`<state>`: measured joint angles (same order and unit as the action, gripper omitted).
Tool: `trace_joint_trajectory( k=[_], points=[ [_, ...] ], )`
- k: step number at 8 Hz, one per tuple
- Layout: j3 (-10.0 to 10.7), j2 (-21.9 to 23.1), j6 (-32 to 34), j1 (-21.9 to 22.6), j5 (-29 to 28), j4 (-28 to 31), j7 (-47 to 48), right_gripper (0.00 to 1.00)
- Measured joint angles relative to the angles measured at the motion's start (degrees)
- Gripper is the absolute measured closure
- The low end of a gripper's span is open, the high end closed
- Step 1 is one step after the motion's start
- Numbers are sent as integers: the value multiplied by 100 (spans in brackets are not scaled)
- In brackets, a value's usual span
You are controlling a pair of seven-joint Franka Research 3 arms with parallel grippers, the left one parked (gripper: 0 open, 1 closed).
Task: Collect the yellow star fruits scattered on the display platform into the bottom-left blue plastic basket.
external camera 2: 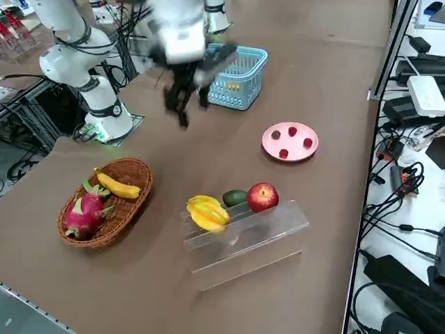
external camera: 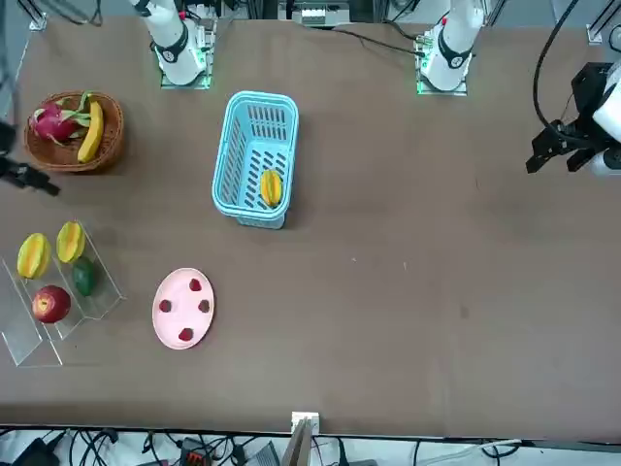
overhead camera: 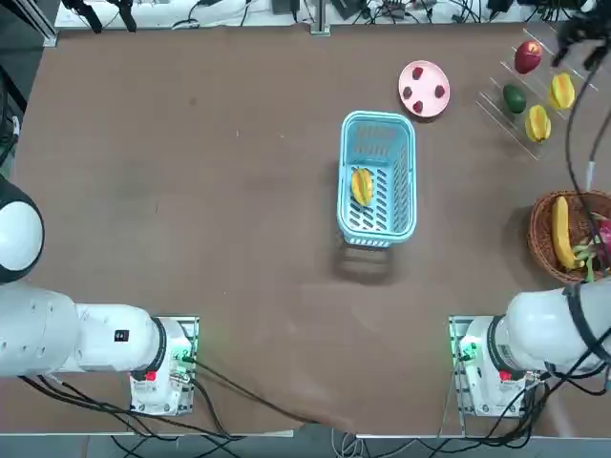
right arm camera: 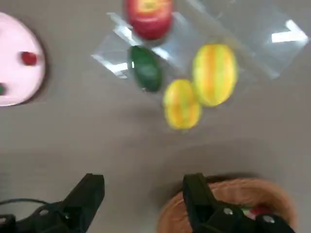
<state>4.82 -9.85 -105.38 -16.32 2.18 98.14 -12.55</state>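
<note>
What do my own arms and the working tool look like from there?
Both arms are glossy white and rounded, with dark bands at joints and black cables at their bases. The right tool is matte black, with two blocky fingers and small silvery screws.

3 yellow-orange star fruits [right arm camera: 197,87], light-blue basket [overhead camera: 393,150]

The counter [overhead camera: 286,248] has a brown, plain top, with a few small marks on it. Along its far edge, in the top view, lies a white surface [overhead camera: 229,15], and black cables [overhead camera: 196,15] are spread over it. In the right side view, a metal rail [external camera 2: 389,52] runs beside the counter, and next to it are a white box [external camera 2: 426,95] and more tangled wires. The floor [overhead camera: 48,86], where it shows at the corner, is dark grey.
</note>
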Motion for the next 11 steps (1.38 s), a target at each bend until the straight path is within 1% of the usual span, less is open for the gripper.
trace_joint_trajectory(
  k=[1, 2, 3, 5, 7, 9, 11],
  points=[
    [-6, -387, -104, -288, 0, -277, -391, 0],
    [-16, -733, -234, -460, 1, -514, -643, 0],
    [-26, -1006, -405, -574, 2, -649, -824, 0],
    [-31, -1407, -861, -747, 2, -735, -1136, 0],
    [-54, -1669, -1190, -814, 0, -774, -1157, 0],
    [-137, -1773, -1474, -816, -5, -828, -1157, 0],
    [-172, -1858, -1799, -816, -240, -832, -1136, 0]
  ],
)
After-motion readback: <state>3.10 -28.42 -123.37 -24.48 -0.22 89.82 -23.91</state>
